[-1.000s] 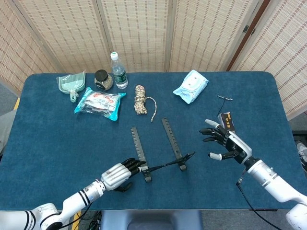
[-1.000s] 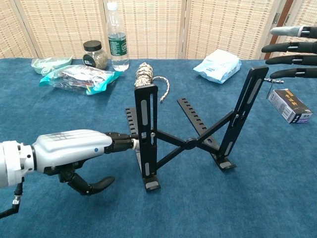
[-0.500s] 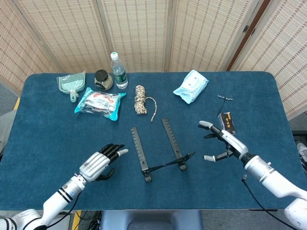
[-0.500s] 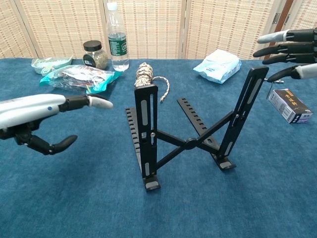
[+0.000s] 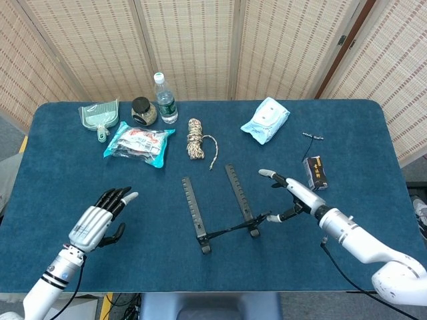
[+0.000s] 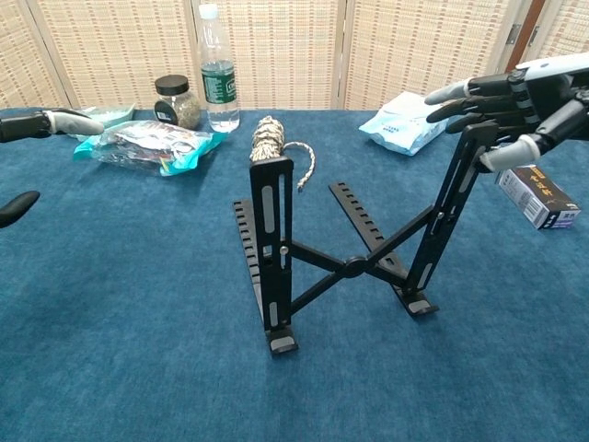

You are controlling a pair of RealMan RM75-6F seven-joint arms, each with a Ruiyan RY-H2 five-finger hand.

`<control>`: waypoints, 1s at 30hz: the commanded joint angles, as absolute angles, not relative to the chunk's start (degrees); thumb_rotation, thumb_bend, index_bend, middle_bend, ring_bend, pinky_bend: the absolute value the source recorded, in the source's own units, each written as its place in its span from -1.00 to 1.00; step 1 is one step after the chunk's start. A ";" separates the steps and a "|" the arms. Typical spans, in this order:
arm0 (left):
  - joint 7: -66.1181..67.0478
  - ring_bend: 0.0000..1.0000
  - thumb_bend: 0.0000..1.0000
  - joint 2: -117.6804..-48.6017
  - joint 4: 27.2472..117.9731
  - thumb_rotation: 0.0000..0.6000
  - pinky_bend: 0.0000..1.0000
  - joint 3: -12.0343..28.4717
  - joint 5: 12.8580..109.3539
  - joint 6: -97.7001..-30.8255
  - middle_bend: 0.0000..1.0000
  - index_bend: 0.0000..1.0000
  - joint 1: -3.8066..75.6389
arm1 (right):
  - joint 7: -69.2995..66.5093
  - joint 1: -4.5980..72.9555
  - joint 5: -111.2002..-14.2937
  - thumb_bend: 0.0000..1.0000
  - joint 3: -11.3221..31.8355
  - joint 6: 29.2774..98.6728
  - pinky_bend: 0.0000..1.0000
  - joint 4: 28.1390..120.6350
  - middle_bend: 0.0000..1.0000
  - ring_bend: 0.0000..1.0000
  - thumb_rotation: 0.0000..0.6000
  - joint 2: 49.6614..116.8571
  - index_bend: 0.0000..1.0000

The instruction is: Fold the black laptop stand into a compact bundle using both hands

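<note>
The right hand [image 5: 295, 197] reaches palm-down over the black laptop stand [image 6: 354, 258], fingers spread, possibly touching its upright; the left hand [image 5: 99, 221] hovers apart, fingers loosely extended.

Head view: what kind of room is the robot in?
Probably a lab or test room, not a home. A table in blue cloth stands before woven folding screens, with odd practice things laid out: a laptop stand, rope, a water bottle.

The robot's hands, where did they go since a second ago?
The left hand let go of the black laptop stand and pulled back to the left, open. The right hand moved in to the stand's raised right arm; a firm grip can't be confirmed. The stand stayed open, and the bottle and rope didn't move.
</note>
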State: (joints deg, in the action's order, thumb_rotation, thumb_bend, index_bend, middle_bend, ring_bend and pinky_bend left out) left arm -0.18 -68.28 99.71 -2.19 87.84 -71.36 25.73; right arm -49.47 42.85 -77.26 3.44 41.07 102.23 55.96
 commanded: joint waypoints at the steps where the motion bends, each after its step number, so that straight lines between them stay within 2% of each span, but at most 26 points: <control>1: 0.25 -1.00 0.10 -67.52 100.26 1.00 -1.00 -2.36 88.22 -71.91 -1.00 -0.86 25.10 | -46.24 44.35 -74.08 -0.88 5.18 38.94 -0.69 102.14 -0.84 -0.97 1.00 58.18 -1.00; 5: 0.47 -1.00 0.10 -66.73 100.63 1.00 -1.00 -2.37 88.41 -72.55 -1.00 -0.86 24.27 | -42.72 45.27 -69.43 -0.88 6.85 38.38 -0.69 100.66 -0.84 -0.97 1.00 61.25 -1.00; 8: 0.67 -1.00 0.10 -66.14 100.62 1.00 -1.00 -2.28 88.34 -72.57 -1.00 -0.86 23.88 | -38.64 45.41 -64.23 -0.88 8.27 40.45 -0.74 99.06 -0.84 -0.97 1.00 64.33 -1.00; 14: 1.43 -1.00 0.10 -65.03 100.44 1.00 -1.00 -1.74 88.40 -71.39 -1.00 -0.86 24.23 | -25.02 43.30 -58.84 -0.88 10.43 54.44 -0.90 96.59 -0.98 -1.00 1.00 72.26 -1.00; 20: 1.78 -1.00 0.10 -64.85 99.54 1.00 -1.00 -0.61 87.26 -68.89 -1.00 -0.86 25.44 | -17.89 40.02 -68.10 -0.88 10.31 66.27 -0.94 94.84 -1.00 -1.00 1.00 75.47 -1.00; 27: 2.26 -1.00 0.10 -66.19 97.72 1.00 -1.00 0.87 85.53 -65.64 -1.00 -0.86 27.27 | -10.41 38.15 -76.95 -0.88 7.37 68.56 -0.97 95.41 -1.00 -1.00 1.00 71.65 -1.00; 30: 2.32 -1.00 0.10 -66.85 96.89 1.00 -1.00 1.40 84.94 -64.68 -1.00 -0.86 27.88 | -8.70 37.85 -79.91 -0.88 5.71 67.38 -0.97 95.81 -1.00 -1.00 1.00 69.63 -1.00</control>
State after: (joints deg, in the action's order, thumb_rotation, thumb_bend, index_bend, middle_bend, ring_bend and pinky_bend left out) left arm 2.27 -66.61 97.13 1.19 85.18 -64.97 27.65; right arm -10.17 38.44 -78.23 6.97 67.74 95.57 71.06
